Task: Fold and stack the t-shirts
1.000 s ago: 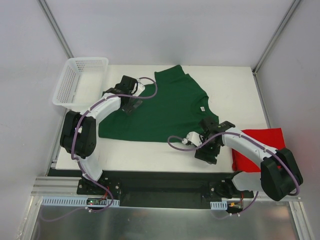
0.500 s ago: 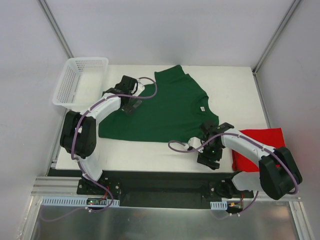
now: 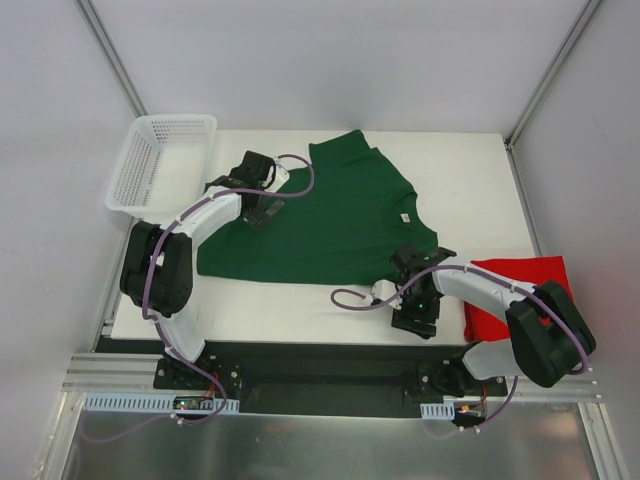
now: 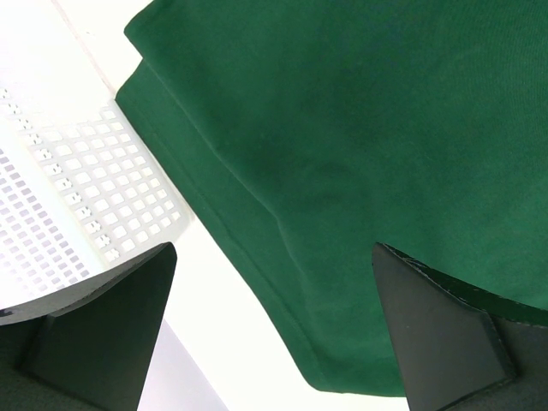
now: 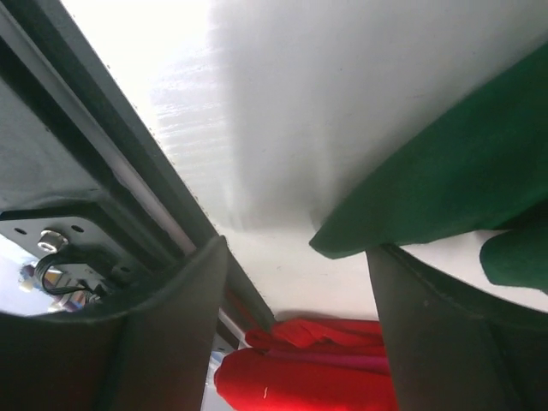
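Green t-shirt [image 3: 330,220] spread mostly flat across the table [image 3: 460,170], collar end to the right, and this is the opening of the fold, both arms out at its edges to take hold. Left gripper [image 4: 274,257] hangs over the green shirt's left edge, jaws spread as wide as they go, nothing pinched, the seam running right between the fingers. White mesh basket [image 3: 160,160] sits just off that same left edge. Over at the green shirt's near right corner, the right gripper [image 5: 297,257] is low to the table, jaws apart, the cloth corner poking into the gap beside one finger. No pinch on it that I can see.

The red t-shirt [image 3: 515,295] waits folded in a flat rectangle right of that corner, hanging over the table edge, well apart from the fold.

What's next, by my reckoning: the right jaws need to press together on that corner without shoving it away, the left needs to drop and catch the edge, then both lift and carry the fabric across the green shirt's middle. Soft cotton, so a shallow bite could slip.
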You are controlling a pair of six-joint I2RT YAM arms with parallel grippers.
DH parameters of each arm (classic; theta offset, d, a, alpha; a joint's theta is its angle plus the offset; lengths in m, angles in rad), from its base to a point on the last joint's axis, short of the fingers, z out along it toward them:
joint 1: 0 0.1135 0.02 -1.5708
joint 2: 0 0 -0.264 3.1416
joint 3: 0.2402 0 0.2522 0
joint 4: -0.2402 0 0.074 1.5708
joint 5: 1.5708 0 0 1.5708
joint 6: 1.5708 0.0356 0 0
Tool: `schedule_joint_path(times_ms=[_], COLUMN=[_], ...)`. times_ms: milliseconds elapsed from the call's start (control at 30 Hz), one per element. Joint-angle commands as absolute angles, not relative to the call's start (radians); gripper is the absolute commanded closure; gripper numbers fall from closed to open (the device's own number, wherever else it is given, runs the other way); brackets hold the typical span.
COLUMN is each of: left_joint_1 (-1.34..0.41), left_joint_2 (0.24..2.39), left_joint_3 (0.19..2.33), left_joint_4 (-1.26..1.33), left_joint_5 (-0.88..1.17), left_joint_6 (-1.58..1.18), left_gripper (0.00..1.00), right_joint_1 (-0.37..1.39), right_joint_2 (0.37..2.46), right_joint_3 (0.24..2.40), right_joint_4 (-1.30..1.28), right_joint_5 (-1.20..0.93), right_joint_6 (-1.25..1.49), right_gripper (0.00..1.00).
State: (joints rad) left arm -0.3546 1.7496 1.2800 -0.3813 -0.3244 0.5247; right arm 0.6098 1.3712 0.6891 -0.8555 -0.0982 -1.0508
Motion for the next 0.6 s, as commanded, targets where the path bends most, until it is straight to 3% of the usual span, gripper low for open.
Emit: schedule_joint_path(times_ms=[0,100,200,233,567], left_joint_1=[-0.365,-0.365,-0.365,-0.365,-0.373], left_joint_2=[1.712,1.713,1.717,1.717,1.723], left_joint_3=[1.269,1.267,1.272,1.275,1.281], left_joint_4=[-0.383,-0.383,-0.383,-0.383,-0.387], left_joint_5=[-0.348,-0.344,-0.342,-0.341,-0.334], left_joint_6=[0.531,0.532,0.531,0.531,0.525], left_gripper=[0.01,0.0,0.01,0.01,0.01], right_joint_1=[0.62,0.62,0.62,0.621,0.621], right_joint_2=[1.394,1.385,1.37,1.365,1.261], right_joint_3=[0.637,0.629,0.621,0.618,0.669], right_joint_4=[-0.775,-0.765,-0.765,-0.765,-0.993], right_joint_5=[-0.071,-0.052,-0.035,-0.031,0.026], right_joint_6=[-1.048,-1.043,-1.04,-1.04,-1.091], right_gripper=[0.37,0.55,0.81,0.97,0.99])
